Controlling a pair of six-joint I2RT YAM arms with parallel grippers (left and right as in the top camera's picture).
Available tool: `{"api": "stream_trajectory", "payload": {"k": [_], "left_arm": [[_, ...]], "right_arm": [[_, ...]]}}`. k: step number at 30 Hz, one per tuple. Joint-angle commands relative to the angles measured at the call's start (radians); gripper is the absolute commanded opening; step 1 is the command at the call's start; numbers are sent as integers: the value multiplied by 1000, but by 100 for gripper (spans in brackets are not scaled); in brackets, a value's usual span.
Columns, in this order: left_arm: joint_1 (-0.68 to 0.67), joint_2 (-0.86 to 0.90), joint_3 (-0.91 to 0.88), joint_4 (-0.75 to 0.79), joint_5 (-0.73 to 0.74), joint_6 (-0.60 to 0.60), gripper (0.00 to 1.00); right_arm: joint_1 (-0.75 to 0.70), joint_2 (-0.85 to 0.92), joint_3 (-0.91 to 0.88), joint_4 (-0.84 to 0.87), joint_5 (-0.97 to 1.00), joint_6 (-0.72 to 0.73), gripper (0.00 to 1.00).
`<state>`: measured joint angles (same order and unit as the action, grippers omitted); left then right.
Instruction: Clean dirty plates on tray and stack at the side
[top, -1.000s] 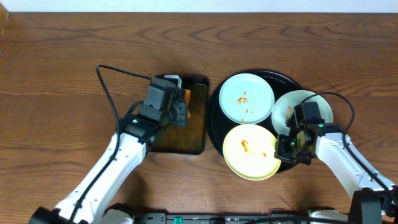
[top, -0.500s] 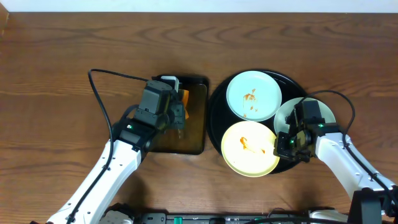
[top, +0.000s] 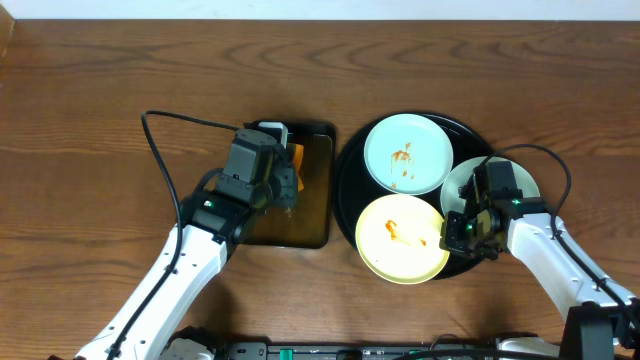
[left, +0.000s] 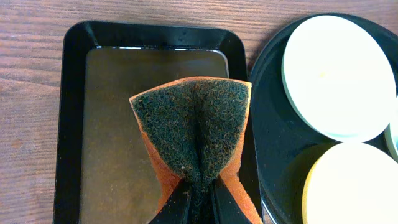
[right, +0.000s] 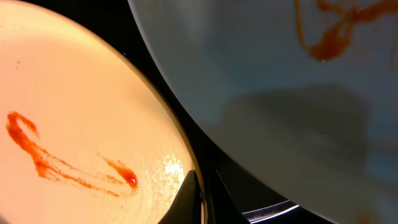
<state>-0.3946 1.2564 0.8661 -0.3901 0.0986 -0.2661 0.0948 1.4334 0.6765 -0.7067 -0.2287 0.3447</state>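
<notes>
Cleaning seems barely begun: all three plates lie smeared on the round tray, none stacked on the surface. The left claw pinches a sponge above the rectangular tray. The right claw sits at the cream-yellow plate rim, grip unclear.

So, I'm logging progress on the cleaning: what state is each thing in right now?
cream-yellow plate, smeared, on tray, rim pinched by right tool.
upper mint plate, smeared, on tray.
right mint plate, on tray, partly under the right arm.
sponge, folded, pinched in left tool.
left tool, shut on sponge.
right tool, shut on cream-yellow plate.
</notes>
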Motion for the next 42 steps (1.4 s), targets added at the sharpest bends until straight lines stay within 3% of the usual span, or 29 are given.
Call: {"api": "stream_trajectory", "payload": {"k": [1,14,42], "left_arm": [[-4,-12,9,31,-2,-8,8],[-4,-12,9,341,-69,48,8],[-4,-12,9,351,-69,48,8]], "right_arm": [[-2,11,13,12,18,-1,1],[-2,11,13,19,18,-1,1],[-2,11,13,23,18,-1,1]]}}
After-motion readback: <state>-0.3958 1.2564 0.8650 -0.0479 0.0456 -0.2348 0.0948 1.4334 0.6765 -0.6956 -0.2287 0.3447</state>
